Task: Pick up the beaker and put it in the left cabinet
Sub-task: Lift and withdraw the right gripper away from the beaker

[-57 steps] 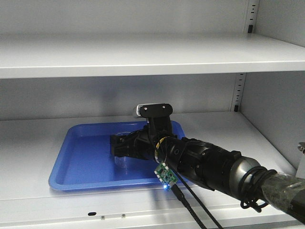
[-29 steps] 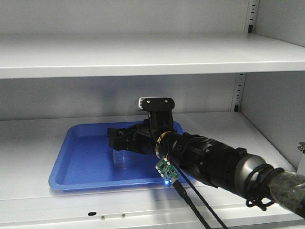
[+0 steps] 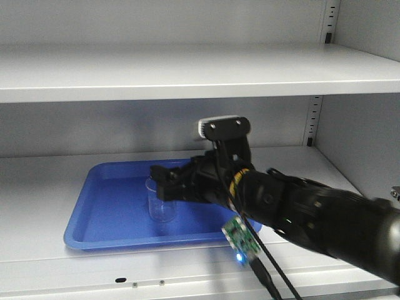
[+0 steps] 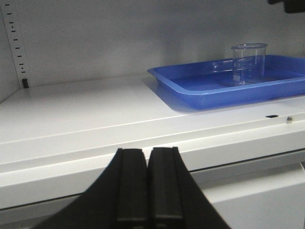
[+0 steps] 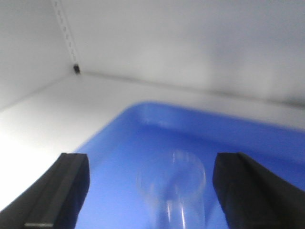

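Beaker position: we find the beaker [image 3: 160,201] standing upright in the blue tray [image 3: 103,215] on the left cabinet [image 3: 187,69] shelf, its long axis vertical.
Right fingers: the right gripper [image 5: 150,191] is spread wide and released; one of the fingers [image 5: 59,188] shows at each edge of the wrist view, and the beaker [image 5: 172,191] stands between and just ahead of them, apparently touching neither.
Left fingers: the left gripper [image 4: 147,186] is clenched on nothing, below the shelf edge, with the beaker [image 4: 248,63] well apart, ahead and to the right.
Nearer arm: the right.
Task state: we judge placement done; a straight pull-back must not tip the glass.
Surroundings: grey shelves, slotted uprights, plain back wall.
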Robot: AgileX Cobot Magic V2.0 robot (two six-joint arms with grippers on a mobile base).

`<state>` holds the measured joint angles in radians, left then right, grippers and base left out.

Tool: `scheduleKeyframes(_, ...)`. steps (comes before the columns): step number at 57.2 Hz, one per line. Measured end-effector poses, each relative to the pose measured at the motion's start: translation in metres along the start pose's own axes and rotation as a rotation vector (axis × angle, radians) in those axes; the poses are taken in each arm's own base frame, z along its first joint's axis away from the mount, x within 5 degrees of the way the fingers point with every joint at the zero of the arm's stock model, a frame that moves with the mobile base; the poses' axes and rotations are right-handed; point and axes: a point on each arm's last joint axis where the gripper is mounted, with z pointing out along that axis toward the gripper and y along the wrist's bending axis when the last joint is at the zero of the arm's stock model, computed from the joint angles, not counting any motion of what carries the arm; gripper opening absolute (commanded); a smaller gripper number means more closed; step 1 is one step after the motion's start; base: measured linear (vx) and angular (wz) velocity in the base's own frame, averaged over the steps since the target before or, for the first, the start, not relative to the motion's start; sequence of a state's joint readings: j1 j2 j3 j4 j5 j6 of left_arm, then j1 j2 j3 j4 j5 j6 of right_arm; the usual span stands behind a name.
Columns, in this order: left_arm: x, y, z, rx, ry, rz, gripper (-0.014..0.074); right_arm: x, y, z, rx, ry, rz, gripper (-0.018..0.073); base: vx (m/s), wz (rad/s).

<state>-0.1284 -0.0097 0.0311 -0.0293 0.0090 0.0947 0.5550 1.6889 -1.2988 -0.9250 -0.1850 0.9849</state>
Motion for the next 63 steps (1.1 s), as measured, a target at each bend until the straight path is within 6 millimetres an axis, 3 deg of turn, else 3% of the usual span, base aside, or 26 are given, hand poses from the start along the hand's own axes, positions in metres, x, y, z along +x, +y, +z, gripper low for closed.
scheduleKeyframes(15,0.0,0.0,0.0,0.0,0.0,0.0,0.0001,-0.016,0.013,-0.089,0.011,-0.059,-0.067,0.0577,0.0,0.0)
scheduleKeyframes(30,0.0,0.0,0.0,0.0,0.0,0.0,0.0001,-0.001,0.02,-0.155,0.028,-0.081,-0.082,0.0577,0.0,0.0)
scheduleKeyframes(40,0.0,0.0,0.0,0.0,0.0,0.0,0.0001,0.01,0.023,-0.175,0.028,-0.087,-0.084,0.0577,0.0,0.0)
scheduleKeyframes(63,0.0,0.0,0.0,0.0,0.0,0.0,0.0001,0.015,0.02,-0.176,0.052,-0.062,-0.081,0.0552,0.0,0.0)
